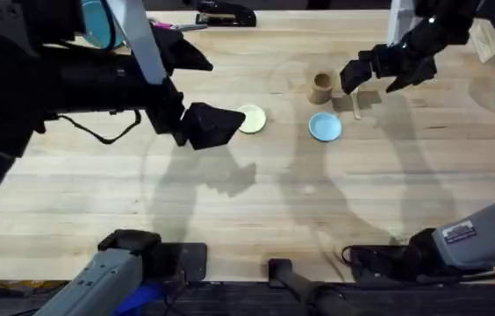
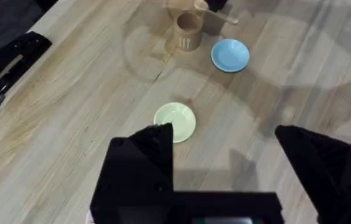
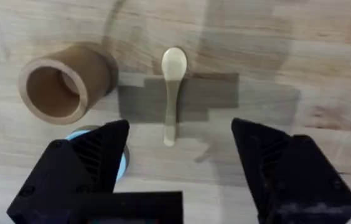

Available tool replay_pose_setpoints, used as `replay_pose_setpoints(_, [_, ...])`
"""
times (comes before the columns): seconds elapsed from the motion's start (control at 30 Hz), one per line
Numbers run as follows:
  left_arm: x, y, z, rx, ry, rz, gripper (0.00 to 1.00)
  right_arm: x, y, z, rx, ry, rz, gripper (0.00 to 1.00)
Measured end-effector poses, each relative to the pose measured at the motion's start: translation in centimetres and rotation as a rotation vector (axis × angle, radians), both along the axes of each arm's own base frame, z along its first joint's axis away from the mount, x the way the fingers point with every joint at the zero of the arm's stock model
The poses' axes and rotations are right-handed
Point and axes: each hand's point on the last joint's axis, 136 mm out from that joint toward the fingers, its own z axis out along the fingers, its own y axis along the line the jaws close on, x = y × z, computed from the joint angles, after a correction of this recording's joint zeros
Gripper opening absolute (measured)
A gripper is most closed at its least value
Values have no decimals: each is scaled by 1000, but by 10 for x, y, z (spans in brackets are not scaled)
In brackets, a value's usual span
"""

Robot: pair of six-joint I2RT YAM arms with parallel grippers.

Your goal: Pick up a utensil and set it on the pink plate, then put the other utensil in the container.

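Tabletop (image 3: 325,37): spoon (image 3: 172,93) flat (bowl away from open right tool (image 3: 178,162)).

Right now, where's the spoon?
The spoon lies flat on the table, just right of the brown cup in the overhead view, under the open right gripper.

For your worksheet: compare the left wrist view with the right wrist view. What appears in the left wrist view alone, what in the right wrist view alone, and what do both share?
Left wrist view alone: the yellow plate and a black stapler at the table's edge.

Right wrist view alone: none of the objects.

Both: the wooden spoon, the cup, the blue plate and the wooden table.
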Motion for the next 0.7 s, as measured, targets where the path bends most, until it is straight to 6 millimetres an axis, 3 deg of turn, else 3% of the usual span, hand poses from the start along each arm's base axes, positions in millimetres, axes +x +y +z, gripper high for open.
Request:
replay_pose_setpoints(0.4, [0,0,0,0,0,0,995,13,2,-35,10,33,-7,988])
replay_pose_setpoints(0.7, [0,0,0,0,0,0,996,20,2,-42,21,26,-52,945])
